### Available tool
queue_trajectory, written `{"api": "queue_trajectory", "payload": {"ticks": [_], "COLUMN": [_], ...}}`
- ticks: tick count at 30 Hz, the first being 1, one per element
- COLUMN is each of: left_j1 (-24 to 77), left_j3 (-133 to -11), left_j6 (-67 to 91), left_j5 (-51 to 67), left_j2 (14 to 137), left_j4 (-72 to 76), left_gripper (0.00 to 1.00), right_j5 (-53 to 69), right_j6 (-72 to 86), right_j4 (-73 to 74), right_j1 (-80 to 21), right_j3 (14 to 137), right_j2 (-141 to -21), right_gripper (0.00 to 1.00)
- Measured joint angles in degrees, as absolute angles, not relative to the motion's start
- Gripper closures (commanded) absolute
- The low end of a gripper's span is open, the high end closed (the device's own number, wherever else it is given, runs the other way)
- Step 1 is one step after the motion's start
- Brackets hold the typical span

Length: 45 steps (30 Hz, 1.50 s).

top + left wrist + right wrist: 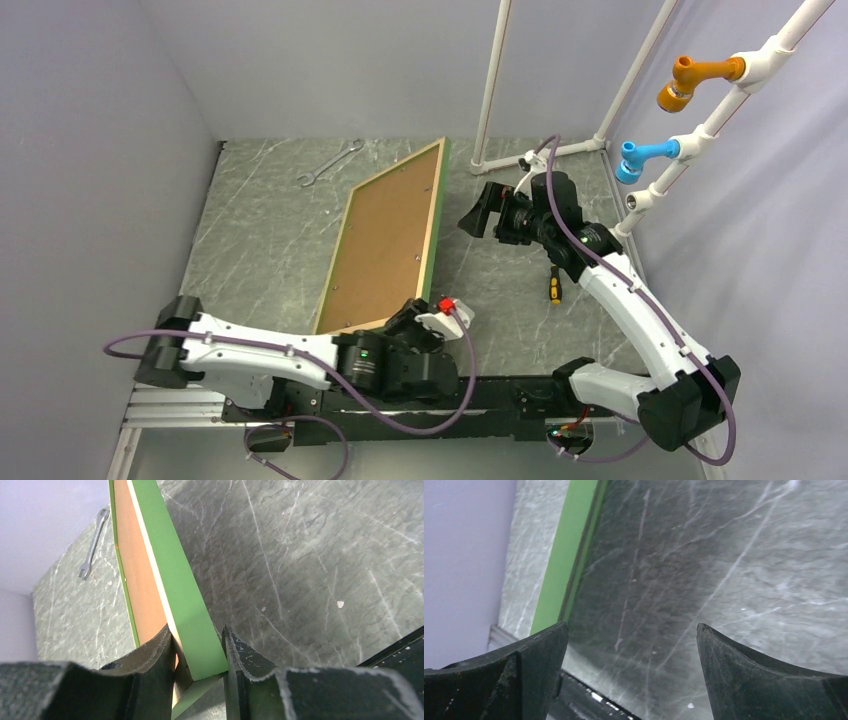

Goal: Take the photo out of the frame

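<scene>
The frame (434, 225) is tipped up off the table, its brown backing board (385, 245) facing up and left and its green side showing along the right edge. My left gripper (418, 316) is shut on the frame's near corner; the left wrist view shows the green rail (182, 595) clamped in my left gripper (196, 630). My right gripper (478, 213) hangs open and empty just right of the frame. The right wrist view has only table inside my right gripper (631, 626), with the green rail (566, 555) off to the left. The photo is hidden.
A wrench (330, 163) lies at the back left of the table, also in the left wrist view (92, 545). A yellow-handled screwdriver (554, 285) lies under the right arm. White pipes (492, 90) stand at the back, with orange (685, 82) and blue (640, 158) fittings at the right.
</scene>
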<state>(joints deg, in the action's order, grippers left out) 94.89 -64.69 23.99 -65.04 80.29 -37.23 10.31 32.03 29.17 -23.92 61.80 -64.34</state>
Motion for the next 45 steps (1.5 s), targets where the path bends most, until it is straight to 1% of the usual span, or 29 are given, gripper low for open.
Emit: {"api": "queue_trajectory", "payload": {"ticks": [5,12,17,23,26,31,36,41,45], "left_j1": [94.56,94.17,94.08,90.85,87.70,81.12,80.07,79.96,79.94], "left_j3": [-60.25,-56.80,-56.75,-56.53,-55.09,-51.07,-46.87,-39.46,-35.57], "left_j6": [21.65,17.91,18.74,25.50,29.80,37.10,40.03,43.64,47.03], "left_j5": [-63.07,-60.23,-58.24,-57.32,-56.73,-52.49,-51.24,-50.57,-48.93], "left_j2": [71.85,63.83,59.44,52.36,47.66,40.73,34.98,27.05,24.67], "left_j4": [-32.34,-25.47,-23.11,-23.90,-23.77,-23.59,-22.33,-19.22,-17.65], "left_gripper": [1.00,1.00,1.00,1.00,1.00,1.00,1.00,1.00,1.00], "right_j5": [13.80,11.70,10.57,10.33,10.26,10.13,9.93,9.98,9.93], "right_j6": [33.26,33.63,33.63,33.65,33.67,33.78,34.09,34.28,34.30], "right_j4": [27.29,26.98,26.65,26.11,25.93,25.32,24.69,23.92,23.83], "right_j1": [-24.10,-24.08,-24.08,-24.08,-24.08,-24.08,-24.08,-24.10,-24.10], "right_j3": [61.63,61.63,60.99,57.74,56.86,55.53,54.15,52.86,52.42], "right_j2": [-63.99,-61.47,-61.28,-61.47,-61.95,-62.08,-62.19,-63.35,-63.92], "right_gripper": [0.00,0.00,0.00,0.00,0.00,0.00,0.00,0.00,0.00]}}
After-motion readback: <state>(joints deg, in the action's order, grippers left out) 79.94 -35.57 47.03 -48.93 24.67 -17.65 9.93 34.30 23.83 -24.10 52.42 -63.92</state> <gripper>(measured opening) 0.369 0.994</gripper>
